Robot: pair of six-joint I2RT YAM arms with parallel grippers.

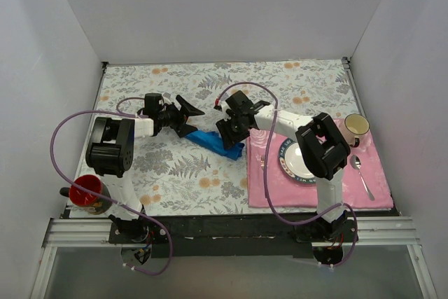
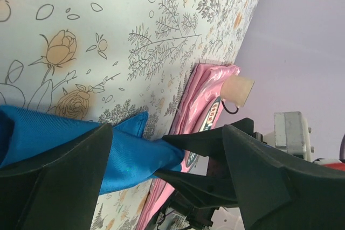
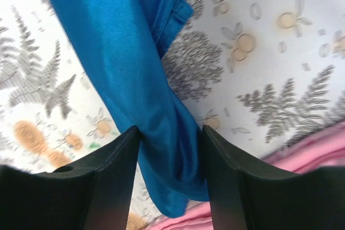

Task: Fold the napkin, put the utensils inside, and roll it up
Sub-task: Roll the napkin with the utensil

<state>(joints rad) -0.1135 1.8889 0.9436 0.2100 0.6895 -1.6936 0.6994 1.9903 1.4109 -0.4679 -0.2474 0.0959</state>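
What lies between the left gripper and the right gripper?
The blue napkin, bunched, reaching from the left gripper to the right gripper; the top view shows it.

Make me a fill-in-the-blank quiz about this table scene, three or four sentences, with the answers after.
1. The right gripper is closing on the ____ napkin.
2. The plate rests on a ____ placemat.
3. The left gripper has its jaws ____.
4. The cup at the table's near left corner is ____.
Missing words: blue; pink; open; red.
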